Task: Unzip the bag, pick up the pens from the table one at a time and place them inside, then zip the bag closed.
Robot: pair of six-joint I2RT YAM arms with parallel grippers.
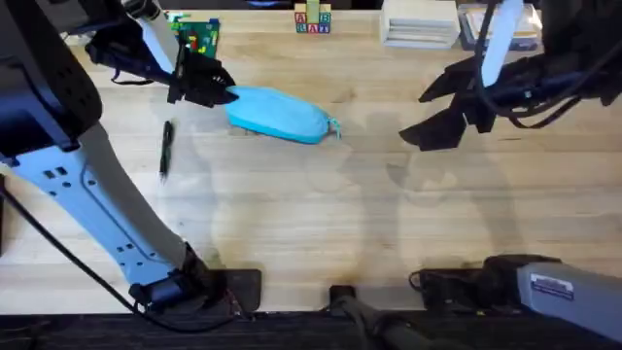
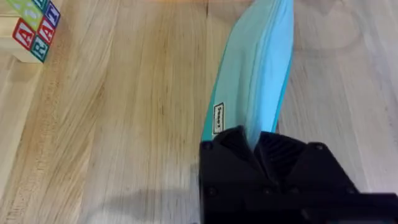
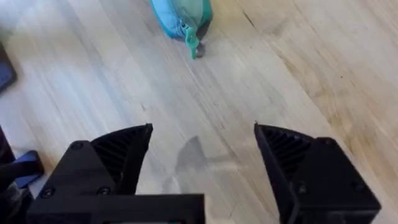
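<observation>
Near the bench's (image 1: 321, 209) left edge: one pen (image 1: 165, 148), lying alone, pointing roughly from the far edge toward the near edge, well apart from both grippers.

Just beyond it, toward the far left corner: left gripper (image 1: 222, 93), fingers (image 2: 231, 163) clamped on the left end of the bag (image 1: 279, 114). Seen from the left wrist, blue fabric pinched between the two black fingers, bag (image 2: 252, 81) stretching away from them over the wood, a small white label on its side just beside the grip.

Bag held with its left end raised in the far half of the bench, left of centre, long axis running left to right and slanting slightly toward the near edge at its right end. Zipper pull (image 1: 334, 124) sticking out at that right end; zipper closed as far as can be told.

At the far edge: coloured toy blocks (image 1: 200, 33) behind the left gripper, lettered blocks (image 1: 312, 19) near the middle, a pale box (image 1: 420, 21) further right.

Right of centre: right gripper (image 1: 439, 110), raised over bare wood, fingers (image 3: 118, 155) spread wide, holding nothing. From the right wrist, bag's right end (image 3: 181, 15) and its pull (image 3: 193, 46) well apart from the fingers, ahead of them, in line with the gap between them.
</observation>
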